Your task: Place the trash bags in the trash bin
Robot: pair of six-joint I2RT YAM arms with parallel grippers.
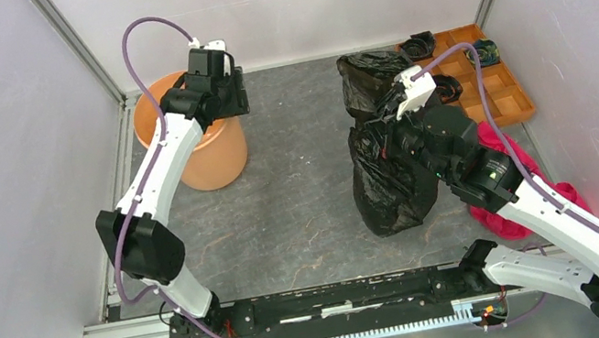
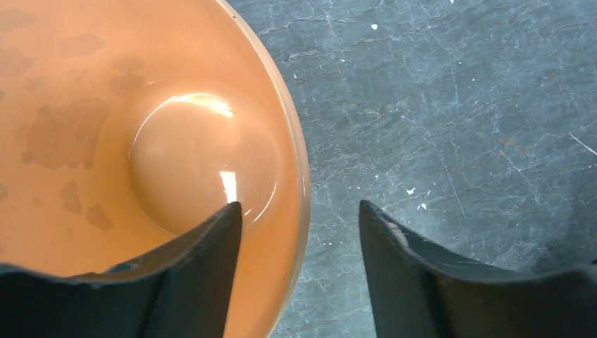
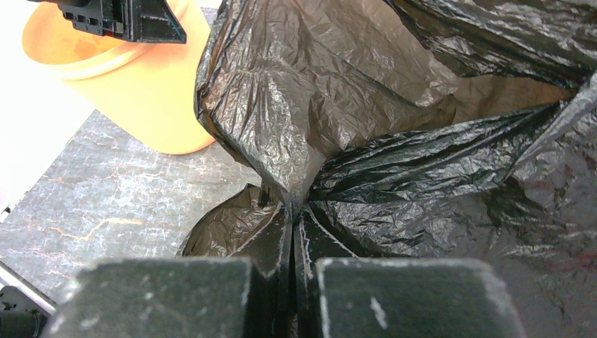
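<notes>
The trash bag (image 1: 388, 163) is a large crinkled black film, bunched up and held off the table right of centre. My right gripper (image 1: 388, 128) is shut on a fold of it; the wrist view shows the film (image 3: 366, 127) pinched between the closed fingers (image 3: 291, 218). The trash bin (image 1: 200, 154), a round orange bucket, stands at the back left and shows empty inside (image 2: 141, 141). It also shows in the right wrist view (image 3: 134, 77). My left gripper (image 1: 228, 89) is open over the bin's right rim, one finger (image 2: 211, 253) inside the rim, the other (image 2: 394, 260) outside above the table.
A flat orange-brown tray (image 1: 505, 91) with square compartments sits at the back right, holding small black rolls (image 1: 418, 44). A pink-red cloth (image 1: 509, 220) lies under my right arm. Grey walls and metal posts close in the table.
</notes>
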